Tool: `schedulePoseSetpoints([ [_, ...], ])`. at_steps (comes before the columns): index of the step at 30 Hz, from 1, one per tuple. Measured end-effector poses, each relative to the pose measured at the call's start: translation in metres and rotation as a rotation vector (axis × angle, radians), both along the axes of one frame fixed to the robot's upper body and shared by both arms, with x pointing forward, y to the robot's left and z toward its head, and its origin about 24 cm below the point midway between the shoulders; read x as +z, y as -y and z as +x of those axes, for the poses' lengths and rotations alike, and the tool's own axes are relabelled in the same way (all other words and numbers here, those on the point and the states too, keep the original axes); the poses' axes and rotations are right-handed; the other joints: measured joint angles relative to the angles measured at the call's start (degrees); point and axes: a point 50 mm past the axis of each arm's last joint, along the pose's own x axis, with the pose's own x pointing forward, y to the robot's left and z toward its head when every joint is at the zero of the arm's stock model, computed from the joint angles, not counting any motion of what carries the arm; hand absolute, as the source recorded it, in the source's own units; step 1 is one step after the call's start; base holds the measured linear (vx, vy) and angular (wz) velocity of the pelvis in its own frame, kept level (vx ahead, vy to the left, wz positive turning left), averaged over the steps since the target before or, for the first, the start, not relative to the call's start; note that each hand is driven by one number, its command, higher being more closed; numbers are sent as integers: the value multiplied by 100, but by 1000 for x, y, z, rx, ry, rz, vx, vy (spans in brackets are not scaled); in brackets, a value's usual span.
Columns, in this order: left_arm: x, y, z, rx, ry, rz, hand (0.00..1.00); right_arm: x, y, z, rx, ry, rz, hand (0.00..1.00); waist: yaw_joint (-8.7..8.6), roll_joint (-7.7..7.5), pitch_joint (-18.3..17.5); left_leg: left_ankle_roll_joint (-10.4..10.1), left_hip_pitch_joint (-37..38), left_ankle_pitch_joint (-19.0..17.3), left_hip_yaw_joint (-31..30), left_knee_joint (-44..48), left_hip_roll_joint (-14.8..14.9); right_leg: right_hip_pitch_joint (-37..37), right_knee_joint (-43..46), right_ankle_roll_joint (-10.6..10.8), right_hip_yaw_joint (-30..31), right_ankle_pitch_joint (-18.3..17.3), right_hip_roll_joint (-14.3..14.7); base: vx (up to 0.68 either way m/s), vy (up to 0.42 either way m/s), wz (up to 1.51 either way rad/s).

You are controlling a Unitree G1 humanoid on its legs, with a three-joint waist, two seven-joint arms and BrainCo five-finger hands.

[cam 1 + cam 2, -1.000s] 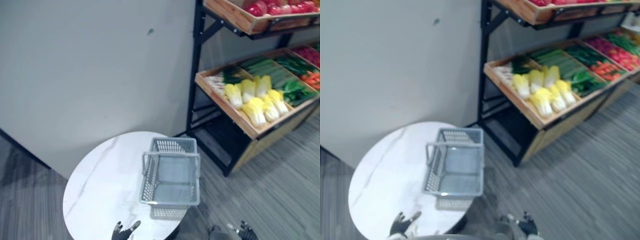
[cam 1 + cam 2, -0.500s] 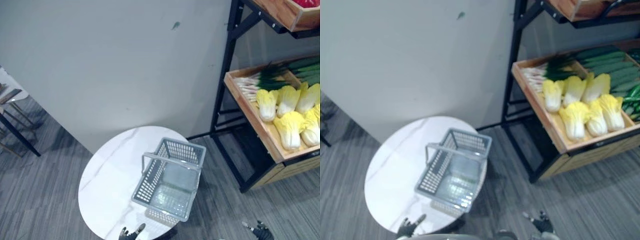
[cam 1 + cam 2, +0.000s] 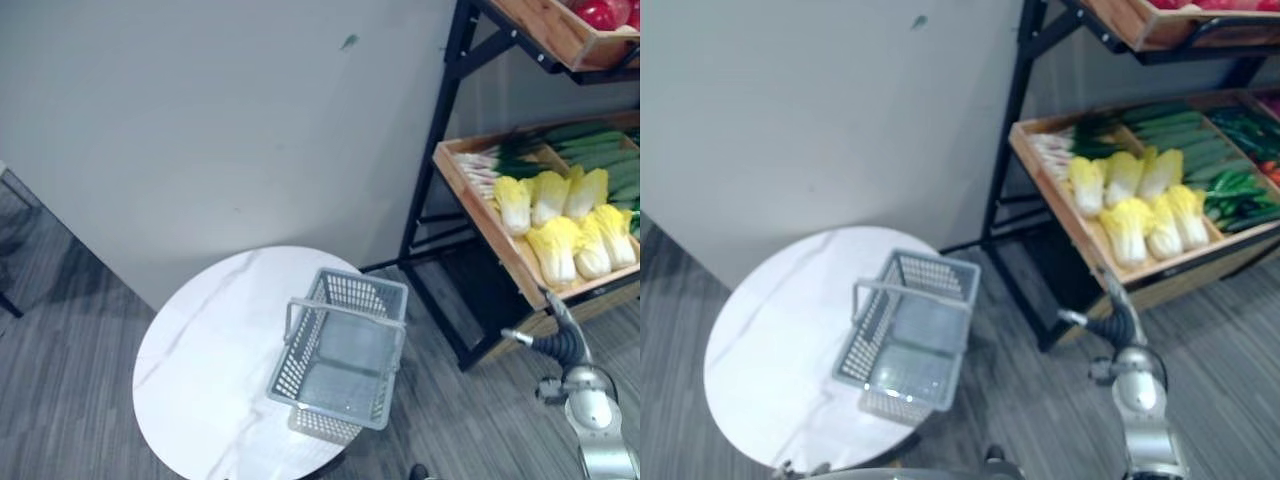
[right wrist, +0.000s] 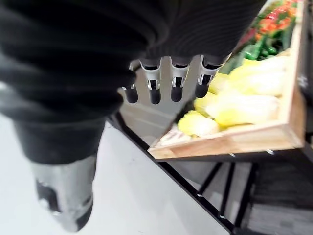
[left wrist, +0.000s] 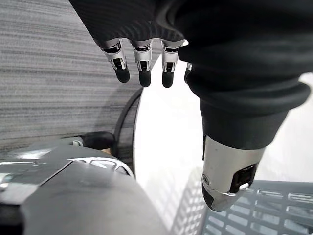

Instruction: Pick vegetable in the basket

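Down low by the near edge of the round white worktop [image 3: 210, 350], the left hand [image 5: 143, 68] hangs with its fingers straight and loose, holding nothing. Just past its thumb sits the grey basket [image 3: 293, 368], on the worktop. The right hand [image 3: 558, 340] is up over the floor, well apart from the basket, fingers straight and holding nothing. Close beyond its fingertips is a wooden tray [image 3: 480, 215] on the black shelf [image 3: 425, 170]. The yellow cabbages [image 3: 555, 215] lie in that tray, not touching the hand. Past them lie green onions [image 3: 495, 162] and long green vegetables [image 3: 590, 152].
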Motion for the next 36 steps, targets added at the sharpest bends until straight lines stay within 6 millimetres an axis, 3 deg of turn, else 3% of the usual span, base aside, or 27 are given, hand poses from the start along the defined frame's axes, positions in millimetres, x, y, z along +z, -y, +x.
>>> schedulePoseSetpoints([
  [3, -1, 1, -2, -34, -17, -4, 0, 20, -24, 21, 104, 82, -49, 0, 15, -8, -6, -31, -4, -25, 19, -37, -108, -7, -19, 32, 88, 7, -78, -8, 65, -3],
  [7, -1, 2, 2, -42, -12, -7, 0, 36, -83, 62, 344, 131, -52, 0, 137, 43, 38, 58, -76, 54, -30, -88, -129, -85, -32, 44, 66, 120, -78, 61, 3, 5],
  [11, 1, 3, 19, -50, 28, -10, 0, 46, -109, 101, 409, 109, -34, 0, 432, 50, 186, 71, -112, 69, -112, -84, -106, -57, -42, 33, -9, 158, -53, 71, -3, 11],
  [13, 1, 3, 22, -47, 38, -10, 0, 48, -121, 118, 410, 76, -9, 0, 461, 4, 254, 71, -102, 68, -217, -84, -106, 33, -49, 32, -95, 159, -60, 85, 9, 24],
  [19, 4, 0, 33, -2, 77, 1, 0, 54, -130, 143, 354, 33, 10, 0, 698, -215, 494, 77, -169, 72, -342, -84, -146, 49, -51, 30, -183, 160, -110, 33, 15, 11],
  [24, 5, -1, 33, 5, 81, 6, 0, 51, -131, 150, 320, 1, 14, 0, 709, -222, 650, 101, -202, 88, -434, -92, -164, 75, -51, 31, -274, 159, -134, 23, 8, 11],
  [28, 5, -1, 33, 12, 83, 7, 0, 33, -128, 150, 293, -79, 18, 0, 712, -223, 692, 118, -201, 100, -461, -115, -165, 89, -53, 30, -318, 159, -134, 10, 0, 2],
  [31, 6, -1, 35, 14, 91, 10, 0, 31, -128, 150, 298, -93, 11, 0, 700, -244, 837, 136, -197, 126, -467, -137, -168, 87, -59, 30, -321, 158, -132, 0, 0, 0],
  [36, 6, -2, 36, 39, 101, 5, 0, 24, -140, 147, 363, -129, -28, 0, 694, -274, 936, 142, -223, 133, -382, -139, -163, 20, -114, 30, -237, 158, -111, 0, -6, -8],
])
